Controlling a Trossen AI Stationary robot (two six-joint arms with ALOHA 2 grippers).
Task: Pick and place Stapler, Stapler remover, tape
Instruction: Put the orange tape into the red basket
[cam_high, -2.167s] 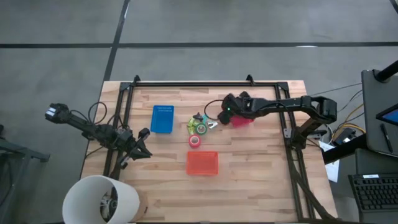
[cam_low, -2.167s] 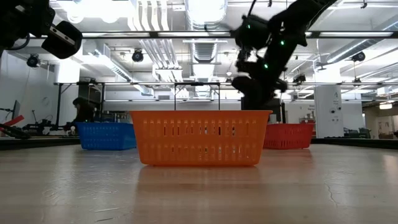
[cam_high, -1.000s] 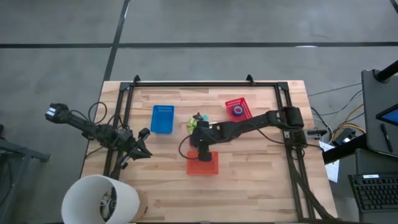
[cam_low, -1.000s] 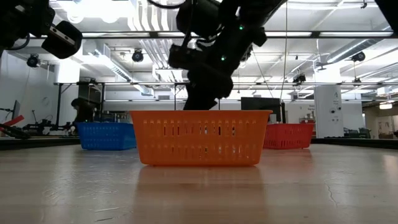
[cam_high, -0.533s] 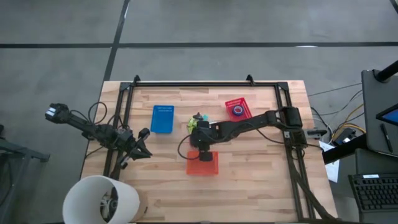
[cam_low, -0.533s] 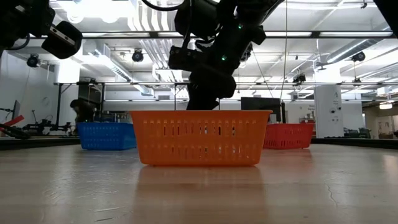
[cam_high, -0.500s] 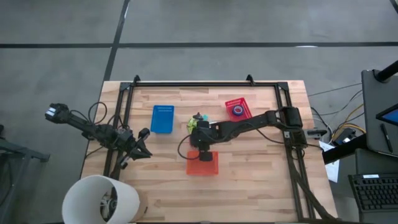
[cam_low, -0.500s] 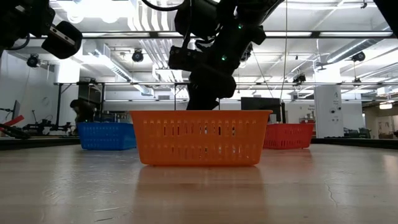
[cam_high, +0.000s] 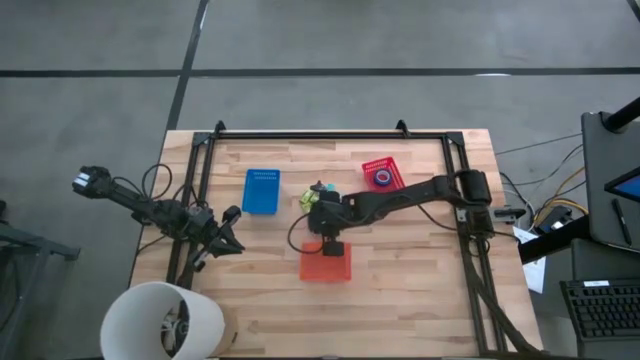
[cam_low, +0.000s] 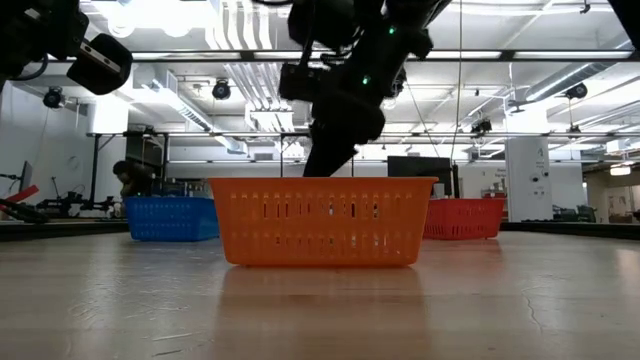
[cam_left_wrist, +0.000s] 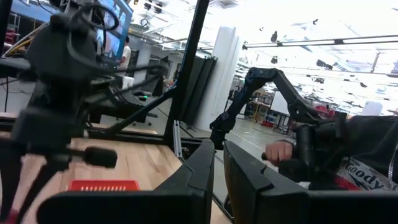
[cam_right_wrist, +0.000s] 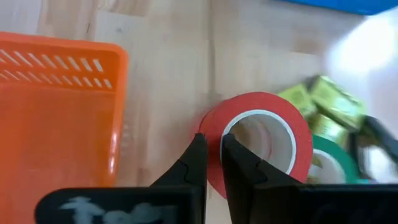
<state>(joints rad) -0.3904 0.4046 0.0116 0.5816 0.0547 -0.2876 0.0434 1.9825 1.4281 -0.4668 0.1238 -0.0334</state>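
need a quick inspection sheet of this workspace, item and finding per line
surface: pale wooden table, bare at the near edge
job's things: red tape roll and green tape roll beside orange plastic bin; blue tape roll in red bin; blue bin
clutter: yellow-green item by the rolls
grippers: right gripper shut on red roll's wall; left gripper shut, parked at table's left edge
cables: on left arm
surroundings: white drum

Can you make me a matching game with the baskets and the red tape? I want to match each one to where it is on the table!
Things:
1. orange bin
2. blue bin
3. red bin
4. red tape roll

Places:
A. towards the table's back right, with a blue roll inside
B. towards the table's back left
C. under the right gripper, beside the green roll
D. front middle of the table

Pairs: 1-D, 2-B, 3-A, 4-C
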